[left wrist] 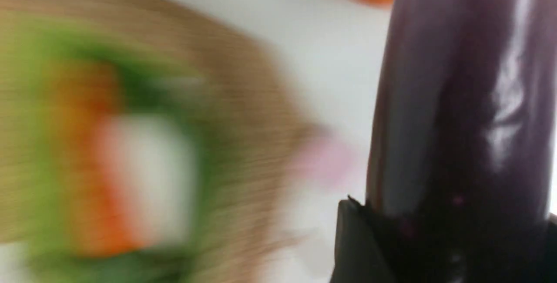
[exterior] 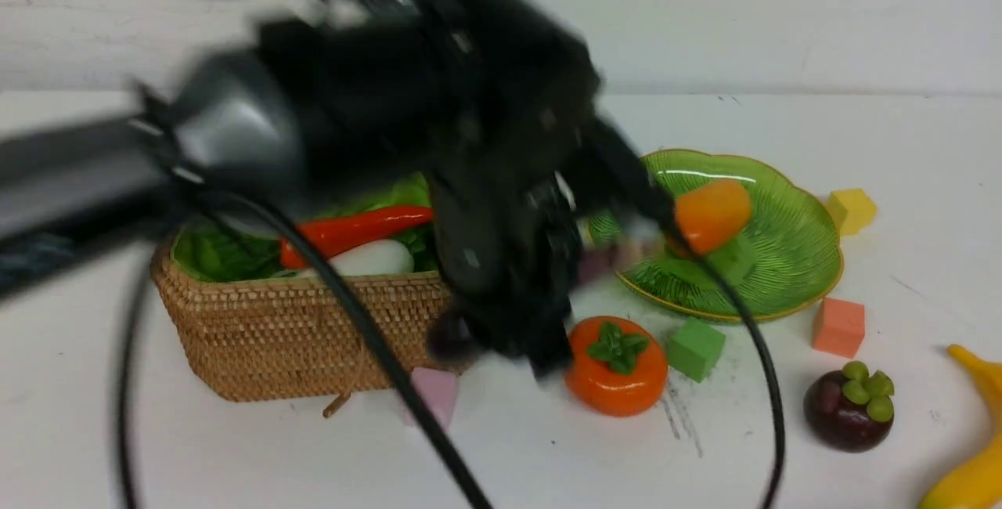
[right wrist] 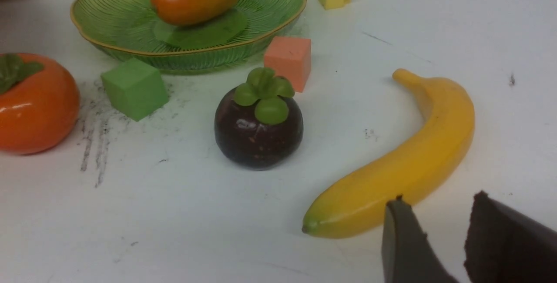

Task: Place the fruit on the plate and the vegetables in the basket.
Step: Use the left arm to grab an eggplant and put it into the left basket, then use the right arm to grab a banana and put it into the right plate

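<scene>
Looking left of the plate (exterior: 791, 258), you see the basket (exterior: 297, 337) holding the red-orange vegetable (exterior: 352, 231) and radish (exterior: 372, 258); the plate holds 1 mango (exterior: 712, 215). Your left gripper (left wrist: 450, 213) clamps the eggplant (left wrist: 457, 78), its blurred arm (exterior: 235, 133) hiding the plate's left rim. Persimmon (exterior: 617, 368), mangosteen (exterior: 849, 411), banana (exterior: 974, 454) lie before the plate. Right gripper (right wrist: 439, 198): part-open, empty.

Bright, even light casts soft shadows on the table (right wrist: 174, 230) and glare on the eggplant (left wrist: 457, 100). Motion blur smears the left arm (exterior: 376, 102) and basket (left wrist: 243, 82).

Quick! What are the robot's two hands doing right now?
Left gripper: shut on the eggplant.
Right gripper: open, holding nothing.
</scene>
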You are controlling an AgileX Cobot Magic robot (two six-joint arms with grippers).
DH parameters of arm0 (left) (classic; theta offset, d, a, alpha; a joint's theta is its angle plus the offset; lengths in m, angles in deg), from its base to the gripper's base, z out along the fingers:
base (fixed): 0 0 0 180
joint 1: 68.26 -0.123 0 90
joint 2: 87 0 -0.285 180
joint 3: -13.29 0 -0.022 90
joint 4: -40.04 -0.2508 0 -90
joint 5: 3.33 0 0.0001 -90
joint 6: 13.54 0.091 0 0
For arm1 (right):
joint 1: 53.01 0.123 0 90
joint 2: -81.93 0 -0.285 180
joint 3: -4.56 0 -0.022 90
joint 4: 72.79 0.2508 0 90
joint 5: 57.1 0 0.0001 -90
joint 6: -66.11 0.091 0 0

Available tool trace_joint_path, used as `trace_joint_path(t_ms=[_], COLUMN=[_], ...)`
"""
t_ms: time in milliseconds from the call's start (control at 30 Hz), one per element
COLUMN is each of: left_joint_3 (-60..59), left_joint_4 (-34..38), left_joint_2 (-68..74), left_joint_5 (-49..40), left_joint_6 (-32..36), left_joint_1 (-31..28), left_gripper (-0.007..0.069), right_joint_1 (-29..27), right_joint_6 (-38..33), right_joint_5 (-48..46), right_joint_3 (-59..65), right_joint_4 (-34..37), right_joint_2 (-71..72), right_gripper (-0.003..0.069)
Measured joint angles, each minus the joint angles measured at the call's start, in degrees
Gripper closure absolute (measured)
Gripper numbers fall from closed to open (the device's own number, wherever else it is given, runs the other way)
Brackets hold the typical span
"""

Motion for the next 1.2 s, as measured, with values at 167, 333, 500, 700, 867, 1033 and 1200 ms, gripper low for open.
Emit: trace_joint_path(t_ms=[167, 333, 500, 700, 867, 1033, 1200], left_joint_3=[2.5, 2.4, -2.5, -7.7, -10.0, -10.2, -10.3], left_joint_4=[-15.7, -15.3, -8.6, -5.9, -3.5, -0.9, 7.3], left_joint_2=[-5.9, -5.6, -1.3, 3.8, 4.9, 3.8, -3.8], left_joint_5=[3.5, 6.2, 12.9, 17.3, 17.4, 14.4, 5.3], left_joint_6=[-5.2, -10.0, -7.5, -7.1, -7.1, -7.1, -6.2], left_joint_1=[-4.4, -13.4, -21.4, -22.5, -22.5, -22.5, -22.5], left_gripper=[0.0225, 0.0225, 0.0225, 0.0225, 0.0061, -0.0042, -0.0028], right_joint_1=[0.0, 0.0, 0.0, 0.0, 0.0, 0.0, 0.0], right_joint_6=[0.0, 0.0, 0.0, 0.0, 0.0, 0.0, 0.0], right_joint_5=[0.0, 0.0, 0.0, 0.0, 0.0, 0.0, 0.0], right_joint_3=[0.0, 0.0, 0.0, 0.0, 0.0, 0.0, 0.0], right_joint_4=[0.0, 0.0, 0.0, 0.0, 0.0, 0.0, 0.0], right_joint_2=[0.0, 0.0, 0.0, 0.0, 0.0, 0.0, 0.0], right_gripper=[0.0417, 0.0417, 0.0417, 0.0417, 0.0417, 0.0417, 0.0417])
